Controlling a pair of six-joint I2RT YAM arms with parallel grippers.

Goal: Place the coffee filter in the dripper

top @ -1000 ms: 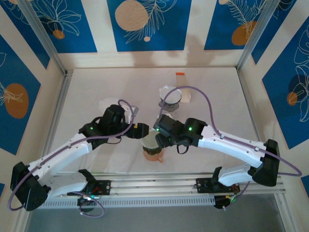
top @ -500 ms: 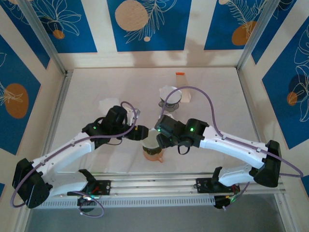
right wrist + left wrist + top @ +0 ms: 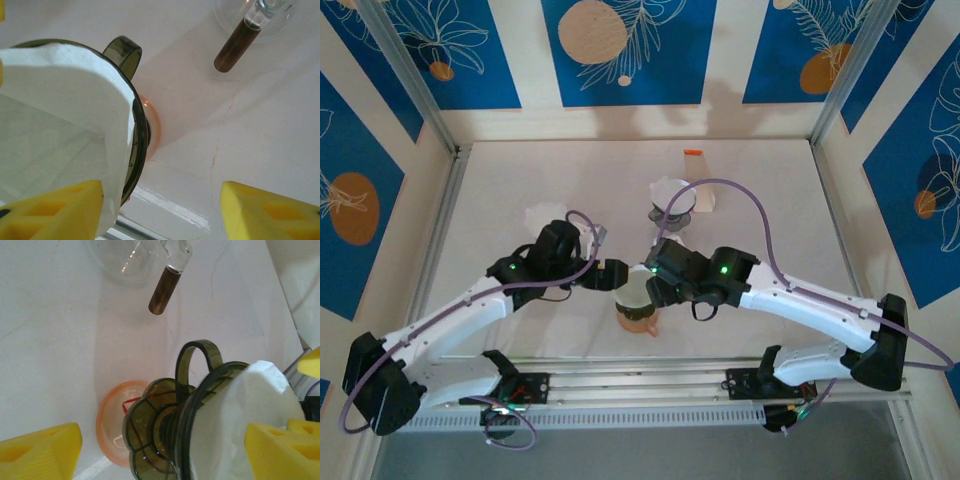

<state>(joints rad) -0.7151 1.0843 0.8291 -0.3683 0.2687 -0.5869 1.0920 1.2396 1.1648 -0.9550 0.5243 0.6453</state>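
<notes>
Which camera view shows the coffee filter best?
The right wrist view: the filter is large there, its edge over the dripper rim. The left wrist view shows its outside from the side. The top view shows it as a small white patch.

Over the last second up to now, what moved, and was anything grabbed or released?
The left gripper edged slightly toward the dripper. The right arm shifted slightly right, with the right gripper staying beside the dripper. Both stand open, with nothing taken or released. The coffee filter sits in the dripper as before, and the glass carafe has not moved.
</notes>
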